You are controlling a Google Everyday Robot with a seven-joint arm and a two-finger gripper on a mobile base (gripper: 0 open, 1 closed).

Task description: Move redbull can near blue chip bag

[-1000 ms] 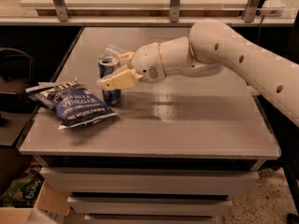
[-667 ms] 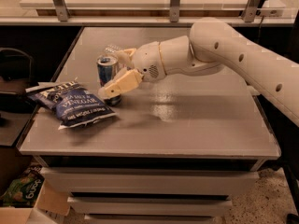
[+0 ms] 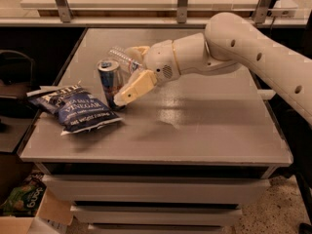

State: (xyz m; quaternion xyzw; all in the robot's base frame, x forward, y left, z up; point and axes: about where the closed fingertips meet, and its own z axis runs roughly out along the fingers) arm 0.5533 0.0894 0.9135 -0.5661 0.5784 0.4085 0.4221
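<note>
The can (image 3: 108,79) stands upright on the table (image 3: 204,130), just beside the right end of the bag (image 3: 80,108). The gripper (image 3: 126,76) is at the can's right, released, its 2 fingers spread apart.

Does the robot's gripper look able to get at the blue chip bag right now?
Probably yes. The gripper hangs beside the upright redbull can, which stands between it and the blue chip bag. The bag lies uncovered on the table, so a path over the can looks free.
</note>
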